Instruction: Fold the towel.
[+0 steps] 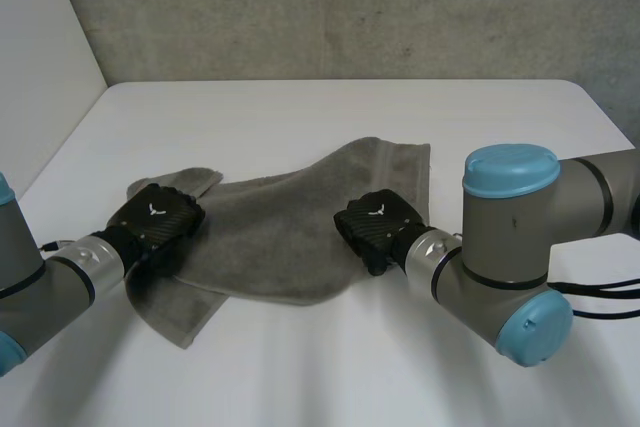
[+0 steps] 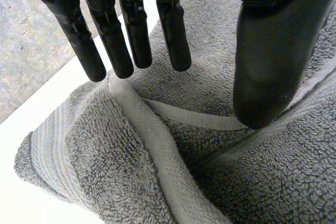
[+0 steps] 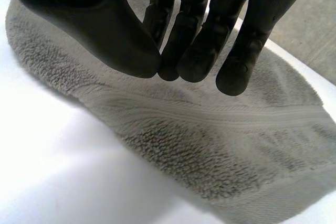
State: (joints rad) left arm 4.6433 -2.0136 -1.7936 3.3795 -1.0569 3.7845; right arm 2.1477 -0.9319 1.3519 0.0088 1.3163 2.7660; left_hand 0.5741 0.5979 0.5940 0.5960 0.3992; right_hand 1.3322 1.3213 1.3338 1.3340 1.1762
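Observation:
A grey towel (image 1: 290, 237) lies crumpled and partly bunched across the middle of the white table (image 1: 350, 107). My left hand (image 1: 155, 222) rests over its left end. In the left wrist view its fingers (image 2: 136, 35) are straight and its thumb (image 2: 268, 66) stands apart. Both hover just above a folded hem of the towel (image 2: 131, 182). My right hand (image 1: 375, 227) is over the towel's right part, near its front edge. There its fingers (image 3: 194, 51) are drawn together against the thumb (image 3: 105, 30), just above the towel (image 3: 210, 145), with no cloth seen between them.
A grey concrete wall runs behind the table's far edge. Bare white tabletop lies in front of the towel and behind it. My right arm's elbow (image 1: 510, 247) stands at the right, near the front.

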